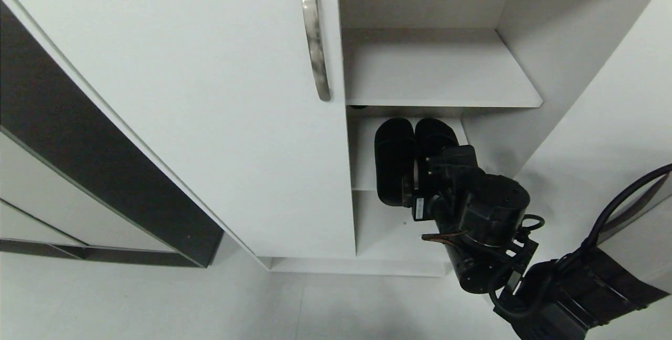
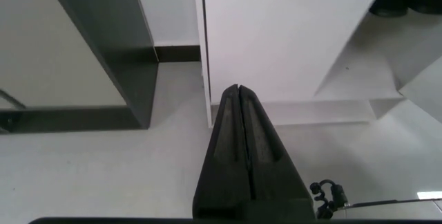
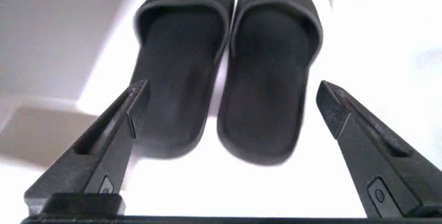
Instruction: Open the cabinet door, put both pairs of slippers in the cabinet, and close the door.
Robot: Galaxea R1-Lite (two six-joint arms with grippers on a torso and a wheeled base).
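Light falls soft and even across the flat white cabinet door (image 1: 184,93). Its curved brushed-metal handle (image 1: 316,41) carries only a dull sheen. The white upper shelf (image 1: 436,72) throws a shadow band beneath it. The pair of black rubber slippers (image 3: 228,72) reads near-solid dark. In my right wrist view the white lower shelf (image 3: 207,189) around them burns out to glare.

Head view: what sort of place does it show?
Probably a home entryway, or a mock-up of one: a white shoe cabinet with black slippers inside, standing on a plain floor.
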